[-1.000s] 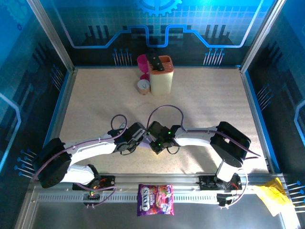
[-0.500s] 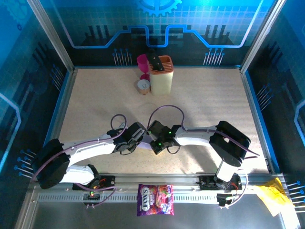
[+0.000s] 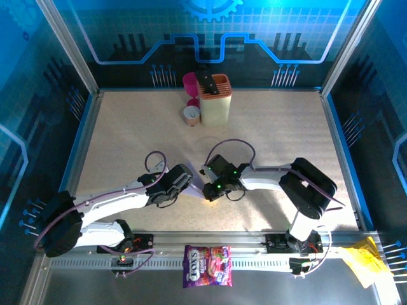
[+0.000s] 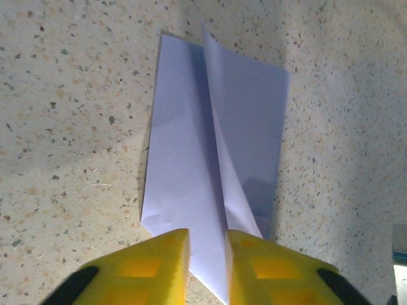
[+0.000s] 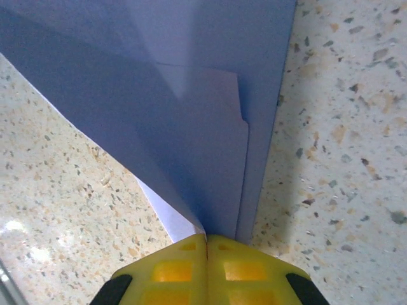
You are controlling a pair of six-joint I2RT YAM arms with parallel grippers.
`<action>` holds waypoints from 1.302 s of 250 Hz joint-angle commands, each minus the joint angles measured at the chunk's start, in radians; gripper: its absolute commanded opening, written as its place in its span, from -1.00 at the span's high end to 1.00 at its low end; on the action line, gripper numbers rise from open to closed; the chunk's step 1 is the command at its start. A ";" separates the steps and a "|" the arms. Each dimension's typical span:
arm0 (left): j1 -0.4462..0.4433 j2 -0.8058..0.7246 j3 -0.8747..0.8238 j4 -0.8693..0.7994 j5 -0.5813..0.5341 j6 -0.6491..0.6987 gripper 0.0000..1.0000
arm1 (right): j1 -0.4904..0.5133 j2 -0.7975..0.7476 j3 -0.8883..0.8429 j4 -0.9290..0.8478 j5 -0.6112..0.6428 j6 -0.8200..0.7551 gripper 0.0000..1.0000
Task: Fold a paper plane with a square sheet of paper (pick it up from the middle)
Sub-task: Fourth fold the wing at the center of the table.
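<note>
- Where the right jaws press fully together, they pinch an edge of the pale lilac, crease-folded paper plane.
- Left jaws, slightly parted, straddle its point on the speckled beige bench, gripping nothing.
- Purple-pink sweets bag reads "FOX'S".

arms: 2, left arm plus right arm
grippers: 2, left gripper, right gripper
lilac paper: just 1
sweets bag: 1
yellow paper: 1
holder: 1
pink cup: 1
small round thing: 1, can't tell what tbh
</note>
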 commanded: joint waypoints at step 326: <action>-0.021 0.149 -0.109 0.466 0.074 0.377 1.00 | -0.079 0.122 -0.127 0.081 -0.212 0.082 1.00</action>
